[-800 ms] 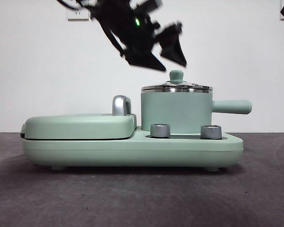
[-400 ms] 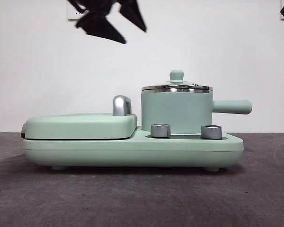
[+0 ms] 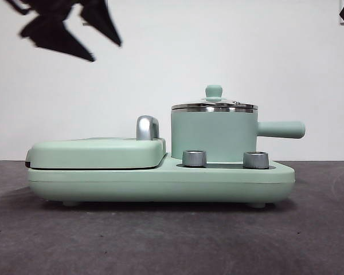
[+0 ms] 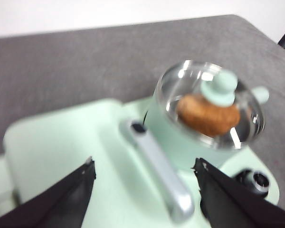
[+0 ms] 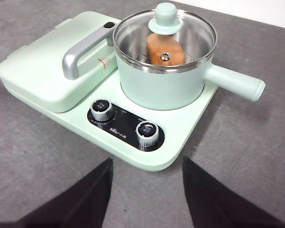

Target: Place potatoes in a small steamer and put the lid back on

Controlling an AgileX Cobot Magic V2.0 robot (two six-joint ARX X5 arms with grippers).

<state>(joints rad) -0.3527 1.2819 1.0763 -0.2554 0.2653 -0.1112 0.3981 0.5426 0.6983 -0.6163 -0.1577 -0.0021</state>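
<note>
Mint-green all over: the small steamer (image 5: 164,80) sits on the cooker base (image 5: 180,130) with its straight side handle sticking out, and the orange-brown potato (image 5: 164,50) lies inside on a wire rack. The lid (image 5: 166,21), clear glass with a steel rim and green knob, is seated on the steamer's rim. Beside the pot, the flat grill cover (image 5: 40,71) is closed under its chrome handle (image 5: 80,52). On the black panel, two steel dials (image 5: 102,109) and small white lettering, too fine to read.

Left gripper (image 3: 66,31) hangs high above the grill cover, jaws spread wide and holding nothing; from its wrist view the pot is ahead, beyond its right jaw. Right gripper (image 5: 145,190) hovers over the grey counter (image 5: 237,156), jaws apart and holding nothing, with the dials just ahead of them and the steamer farther on.
</note>
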